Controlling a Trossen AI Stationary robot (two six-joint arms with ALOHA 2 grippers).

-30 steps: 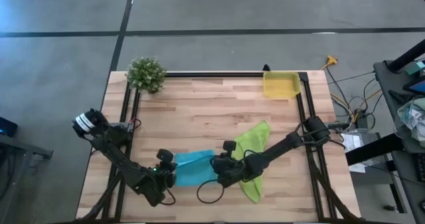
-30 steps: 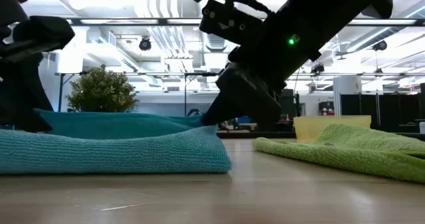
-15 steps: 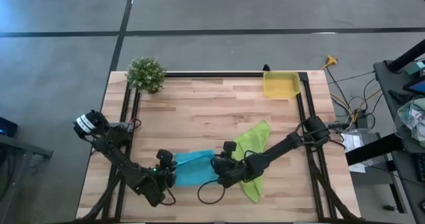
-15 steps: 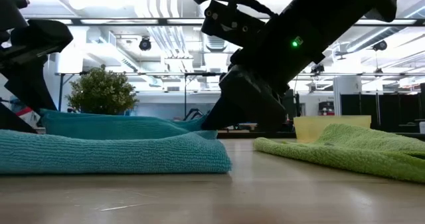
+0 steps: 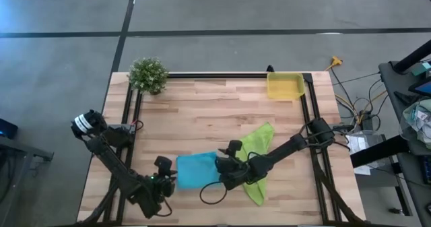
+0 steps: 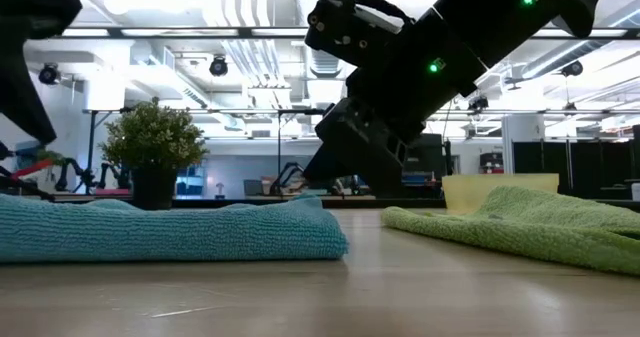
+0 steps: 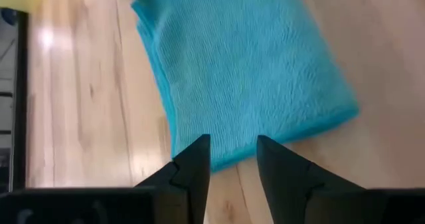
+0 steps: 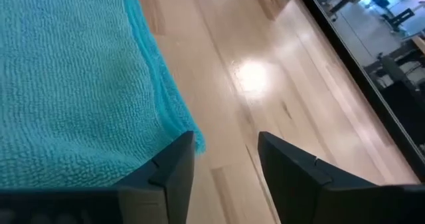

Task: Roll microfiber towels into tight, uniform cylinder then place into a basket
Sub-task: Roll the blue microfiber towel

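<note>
The turquoise microfiber towel (image 5: 196, 170) is lying flat and folded near the front edge of the wooden table (image 5: 209, 112), not yet rolled. The lime-green towel (image 5: 258, 153) is sprawling loosely just beside it on the right, and the yellow basket (image 5: 284, 86) is sitting well apart at the far right corner.

The left gripper (image 5: 161, 182) is hovering just off the blue towel's left edge, its fingers (image 7: 194, 159) standing apart and holding nothing. The right gripper (image 5: 225, 166) is sitting at the towel's right edge, over the corner, fingers (image 8: 171, 167) likewise parted and empty.

The step in hand appears to be starting the roll. To do it well, both grippers should probably be pinching the same edge at matching depth, taking every folded layer together, then turning it over evenly so that the cylinder is coming out tight and of uniform width. An uneven grab would likely be skewing the roll into a cone.

The low view is showing the towel only edge-on, so the number of layers is hard to make out. The right arm is covering part of the green towel from above, and its white tag is not showing anywhere. The potted plant (image 5: 148, 75) is standing at the far left corner, clear of the work.
</note>
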